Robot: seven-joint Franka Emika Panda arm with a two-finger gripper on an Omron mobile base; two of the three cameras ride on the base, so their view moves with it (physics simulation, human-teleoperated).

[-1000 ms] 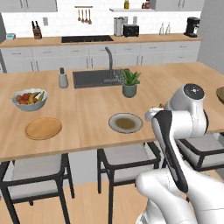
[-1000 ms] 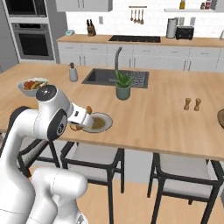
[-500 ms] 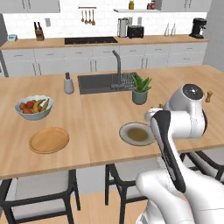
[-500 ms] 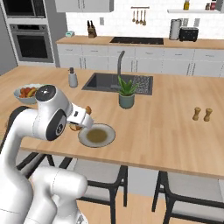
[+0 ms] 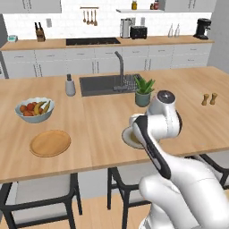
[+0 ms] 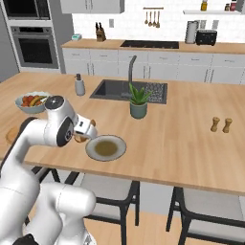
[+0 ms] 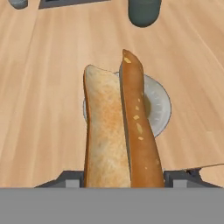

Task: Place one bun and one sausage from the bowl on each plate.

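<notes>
- bun (image 7: 105, 131): lower end hidden at the bottom of the hand view
- grey-white plate (image 7: 161, 105): mostly covered by the bun
- same plate (image 5: 129, 136): right part behind the arm
- gripper: fingertips hidden, holding the bun

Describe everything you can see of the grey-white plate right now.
The grey-white plate is round and flat, with a pale rim and a brownish centre. It lies level near the front edge of the wooden counter, forward of the potted plant. Nothing rests on it. In the hand view the held bun overlaps it.
</notes>
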